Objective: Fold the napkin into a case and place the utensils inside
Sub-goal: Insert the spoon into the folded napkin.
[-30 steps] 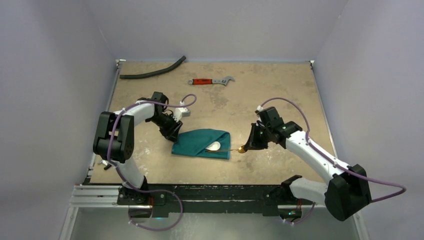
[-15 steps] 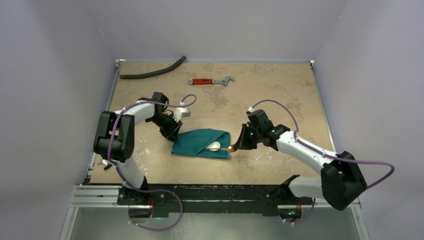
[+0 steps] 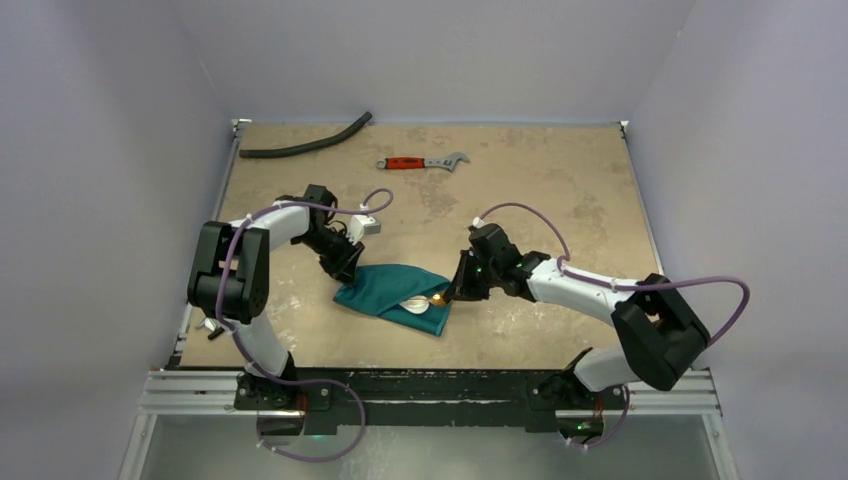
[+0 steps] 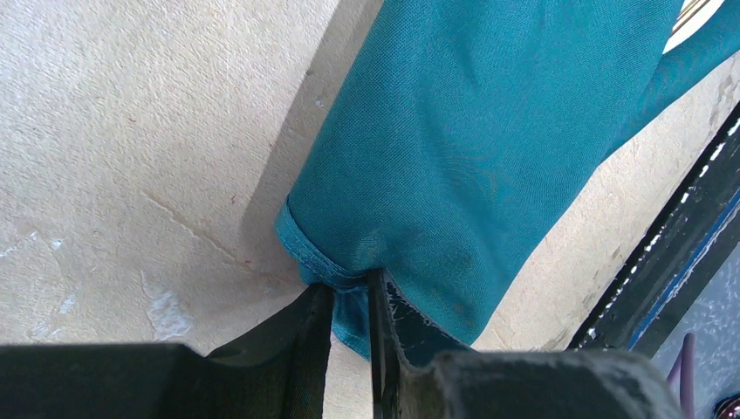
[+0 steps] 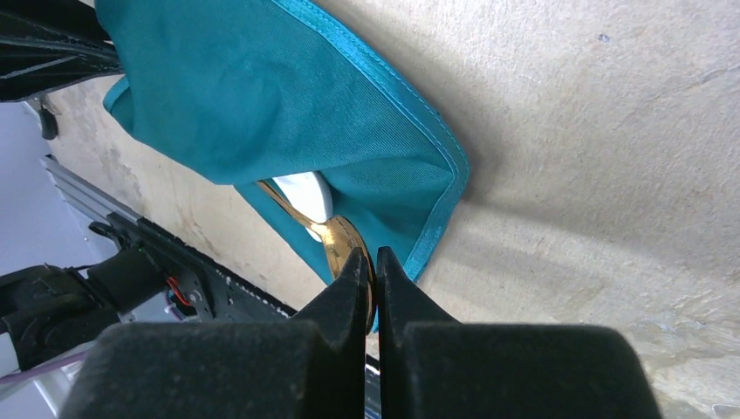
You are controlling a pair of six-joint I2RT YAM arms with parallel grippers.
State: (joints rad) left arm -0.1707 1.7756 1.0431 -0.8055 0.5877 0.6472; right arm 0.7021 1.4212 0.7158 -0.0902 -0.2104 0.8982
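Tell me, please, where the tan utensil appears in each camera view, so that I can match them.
Top external: the tan utensil is at the right opening of the napkin, held by the right gripper.
Left wrist: not clearly in it; the left gripper pinches the napkin.
Right wrist: lower centre, in the right gripper.
Shared landmark: the teal napkin.
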